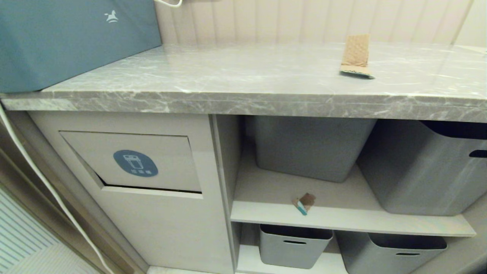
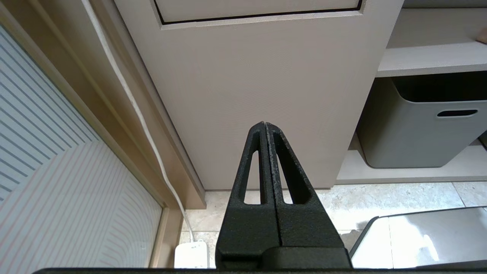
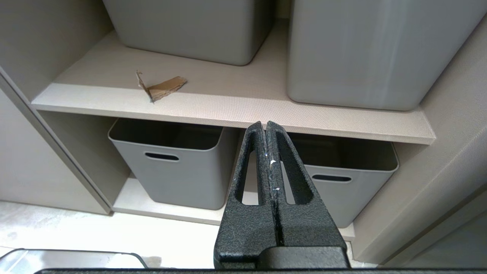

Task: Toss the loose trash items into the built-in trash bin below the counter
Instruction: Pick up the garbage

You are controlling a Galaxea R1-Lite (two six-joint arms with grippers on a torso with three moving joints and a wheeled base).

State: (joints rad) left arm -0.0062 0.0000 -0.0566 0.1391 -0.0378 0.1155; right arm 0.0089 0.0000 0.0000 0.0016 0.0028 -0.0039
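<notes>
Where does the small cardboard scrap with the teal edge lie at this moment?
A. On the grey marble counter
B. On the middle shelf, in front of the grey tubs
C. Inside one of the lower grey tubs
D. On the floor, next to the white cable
B: the small cardboard scrap lies on the bare front part of the middle shelf, in front of the upper grey tubs and touching neither.

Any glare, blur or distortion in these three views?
Head view: the counter shows soft glare and its front edge bows, a wide-angle effect. Left wrist view: bright reflection on the glossy panel at the floor. Right wrist view: unevenly lit, sharp cardboard scrap.
</notes>
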